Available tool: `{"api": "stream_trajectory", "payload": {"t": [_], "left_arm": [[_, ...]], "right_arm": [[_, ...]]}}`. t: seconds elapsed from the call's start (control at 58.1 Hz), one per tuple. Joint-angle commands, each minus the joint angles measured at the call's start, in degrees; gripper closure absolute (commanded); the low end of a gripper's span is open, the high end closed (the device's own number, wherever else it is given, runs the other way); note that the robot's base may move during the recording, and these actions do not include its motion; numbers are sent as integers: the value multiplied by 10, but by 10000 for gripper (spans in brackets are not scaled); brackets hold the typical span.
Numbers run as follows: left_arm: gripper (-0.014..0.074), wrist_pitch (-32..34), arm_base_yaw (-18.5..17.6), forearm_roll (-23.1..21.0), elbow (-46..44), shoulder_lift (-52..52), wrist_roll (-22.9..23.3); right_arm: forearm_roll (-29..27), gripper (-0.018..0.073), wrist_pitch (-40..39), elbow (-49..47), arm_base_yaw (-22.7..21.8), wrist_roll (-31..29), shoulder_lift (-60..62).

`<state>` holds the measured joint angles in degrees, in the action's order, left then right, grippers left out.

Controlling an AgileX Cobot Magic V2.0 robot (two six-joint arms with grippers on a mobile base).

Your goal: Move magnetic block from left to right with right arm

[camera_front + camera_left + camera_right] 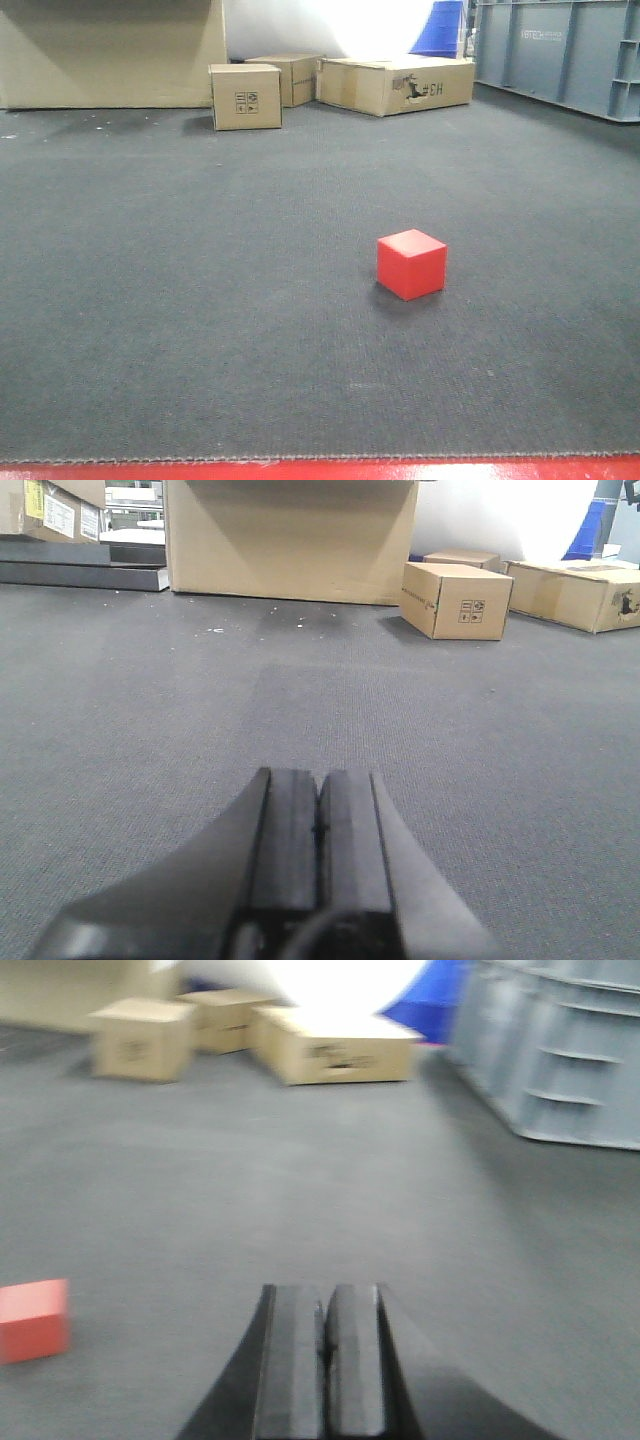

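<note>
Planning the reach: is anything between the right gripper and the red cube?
Nothing; in the right wrist view only bare grey carpet separates right gripper from magnetic block.

flat cardboard box [396, 84]: "#SH" | small cardboard box [246, 96]: handling symbols | grey crate [560, 50]: embossed lettering, illegible

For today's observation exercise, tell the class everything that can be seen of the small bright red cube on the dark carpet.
The small bright red cube is plain, with smooth matte faces, sharp edges and no marks. It sits flat on the dark grey carpet, one corner turned toward the front camera, so its top and two sides show. Nothing else touches it. In the right wrist view it lies left of the shut right gripper, apart from it. The material cannot be told.
</note>
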<state>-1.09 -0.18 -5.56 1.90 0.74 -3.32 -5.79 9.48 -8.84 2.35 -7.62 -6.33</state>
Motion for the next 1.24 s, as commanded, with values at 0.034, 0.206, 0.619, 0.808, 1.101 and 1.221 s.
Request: {"api": "stream_trajectory", "payload": {"t": [0.034,0.206,0.619,0.808,1.101,1.221], "left_arm": [[722,47,0,-3,4,4,3],[722,47,0,-3,4,4,3],[722,47,0,-3,4,4,3],[722,47,0,-3,4,4,3],[722,47,0,-3,4,4,3],[722,47,0,-3,4,4,3]], "right_arm": [[3,501,-117,53,-32,7,40],[1,501,-140,106,-41,7,81],[2,501,-135,106,-41,7,81],[2,501,-135,106,-41,7,81],[2,501,-135,106,-41,7,81],[2,501,-135,106,-41,7,81]]}}
